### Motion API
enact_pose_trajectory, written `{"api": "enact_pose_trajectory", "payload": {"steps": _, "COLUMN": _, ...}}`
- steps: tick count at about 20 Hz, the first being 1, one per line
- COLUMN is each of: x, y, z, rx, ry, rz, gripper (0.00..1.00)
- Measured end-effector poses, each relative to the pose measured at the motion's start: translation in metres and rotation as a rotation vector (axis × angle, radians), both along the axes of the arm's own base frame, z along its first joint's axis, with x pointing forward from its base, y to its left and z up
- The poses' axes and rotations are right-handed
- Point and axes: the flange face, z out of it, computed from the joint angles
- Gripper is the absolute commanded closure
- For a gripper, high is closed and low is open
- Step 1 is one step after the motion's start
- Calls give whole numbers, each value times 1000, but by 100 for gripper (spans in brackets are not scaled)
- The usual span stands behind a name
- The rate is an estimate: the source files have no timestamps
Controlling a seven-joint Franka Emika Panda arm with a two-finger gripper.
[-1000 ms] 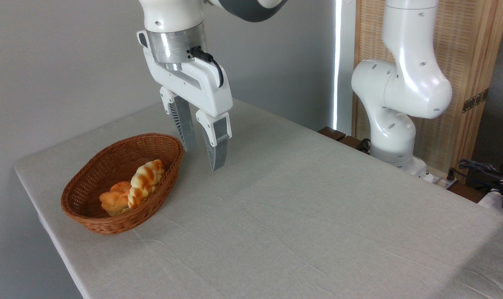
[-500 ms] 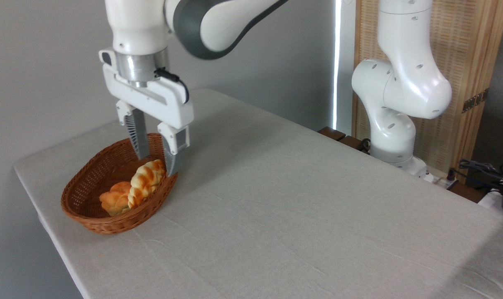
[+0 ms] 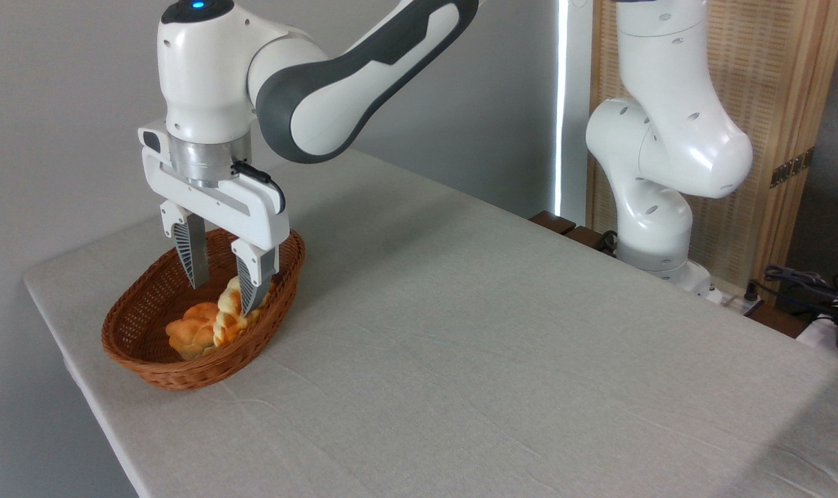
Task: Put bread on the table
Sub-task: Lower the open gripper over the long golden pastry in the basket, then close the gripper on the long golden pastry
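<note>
**Q:** What does the figure show, and where is the task's object?

**A:** 1 white-and-grey robot arm (image 3: 335,97) reaches from its base at the far right edge over the table (image 3: 502,346), which is covered by a light grey-beige, slightly creased cloth. A brown oval wicker basket (image 3: 149,360) stands near the table's left corner. The bread (image 3: 229,319), an elongated braided loaf of pale golden-yellow, lies inside the basket along its right wall; it touches a small orange-brown knotted bun (image 3: 189,333) on its left.

**Q:** How do the fingers stand?

**A:** The gripper (image 3: 223,283) points downward into the basket with its 2 fingers spread apart. The right finger (image 3: 254,283) overlaps the loaf's upper end in this view; the left finger (image 3: 193,257) hangs over the basket's interior, clear of both pieces. Nothing is grasped; whether the right finger actually touches the loaf cannot be told.

**Q:** Is any writing, brand or label legible?

**A:** None can be read on the arm, the gripper or the basket. The only marking is 1 blue indicator light (image 3: 197,4) on top of the wrist joint. Behind the arm's base stands a wooden slatted screen (image 3: 785,104), and dark cables (image 3: 806,283) lie at the far right.
</note>
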Motion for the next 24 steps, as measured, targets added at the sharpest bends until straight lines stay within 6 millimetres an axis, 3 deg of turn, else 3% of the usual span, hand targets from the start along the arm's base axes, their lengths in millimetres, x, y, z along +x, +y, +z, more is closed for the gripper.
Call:
{"api": "enact_pose_trajectory", "payload": {"steps": 5, "x": 0, "y": -4, "z": -8, "rx": -1, "ry": 13, "rz": -6, "gripper": 0}}
{"api": "enact_pose_trajectory", "payload": {"steps": 6, "x": 0, "y": -5, "z": -9, "rx": -1, "ry": 15, "rz": -8, "gripper": 5}}
{"api": "enact_pose_trajectory", "payload": {"steps": 7, "x": 0, "y": -6, "z": -10, "rx": -1, "ry": 17, "rz": -10, "gripper": 18}}
{"api": "enact_pose_trajectory", "payload": {"steps": 9, "x": 0, "y": -6, "z": -12, "rx": -1, "ry": 20, "rz": -11, "gripper": 62}}
{"api": "enact_pose_trajectory", "payload": {"steps": 11, "x": 0, "y": -7, "z": -13, "rx": -1, "ry": 21, "rz": -12, "gripper": 78}}
{"api": "enact_pose_trajectory", "payload": {"steps": 24, "x": 0, "y": -7, "z": -14, "rx": 6, "ry": 17, "rz": -45, "gripper": 79}}
